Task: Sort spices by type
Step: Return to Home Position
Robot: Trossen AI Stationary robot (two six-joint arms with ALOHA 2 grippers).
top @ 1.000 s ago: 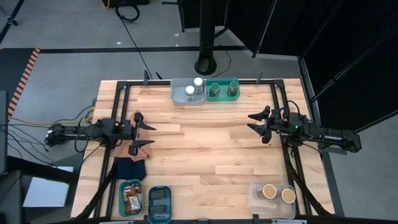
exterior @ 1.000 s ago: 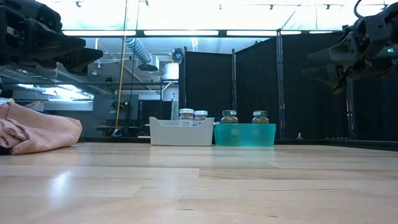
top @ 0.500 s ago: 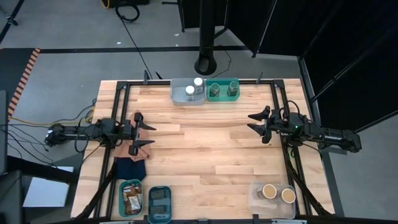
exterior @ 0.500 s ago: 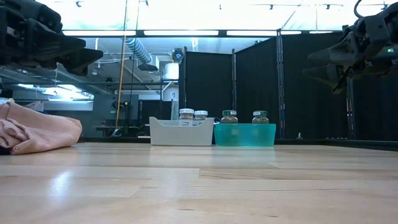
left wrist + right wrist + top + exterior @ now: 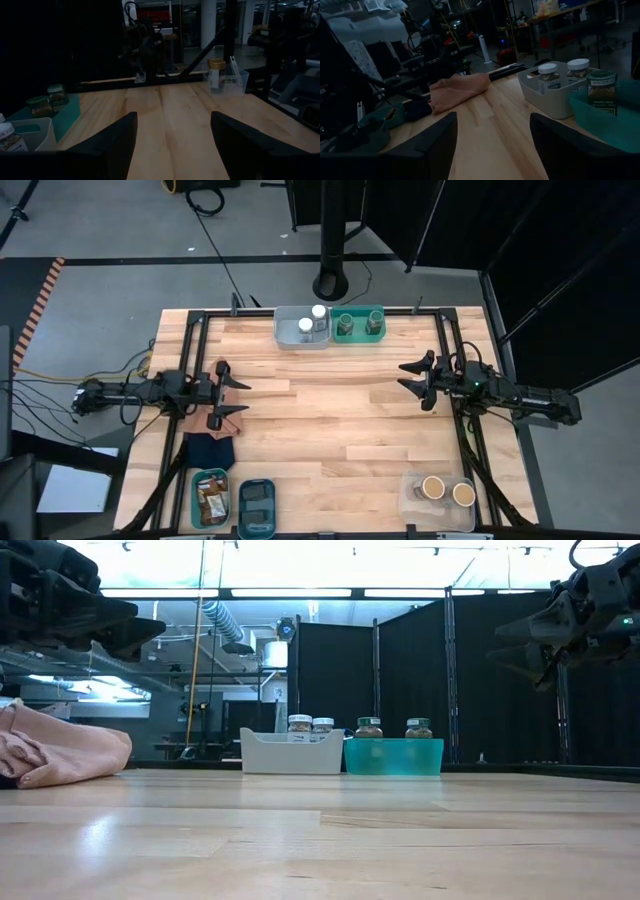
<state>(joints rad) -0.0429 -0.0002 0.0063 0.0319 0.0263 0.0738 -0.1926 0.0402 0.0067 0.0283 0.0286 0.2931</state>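
Two white-lidded jars [image 5: 311,319] stand in a white bin [image 5: 286,338] at the far edge, and two green-lidded jars [image 5: 359,322] stand in a teal bin [image 5: 360,337] beside it. Two tan-topped jars [image 5: 447,490] sit in a clear bin near the right front corner. Brown packets [image 5: 210,500] fill a teal bin at the left front, with a black box [image 5: 258,508] in a blue bin alongside. My left gripper [image 5: 234,394] hovers open above the table's left side. My right gripper [image 5: 412,380] hovers open above the right side.
A brown cloth [image 5: 60,755] and a dark blue cloth [image 5: 208,448] lie under and in front of the left arm. A black frame runs along the table's edges. A black pole base [image 5: 332,280] stands beyond the far edge. Bare wood stretches between the two grippers.
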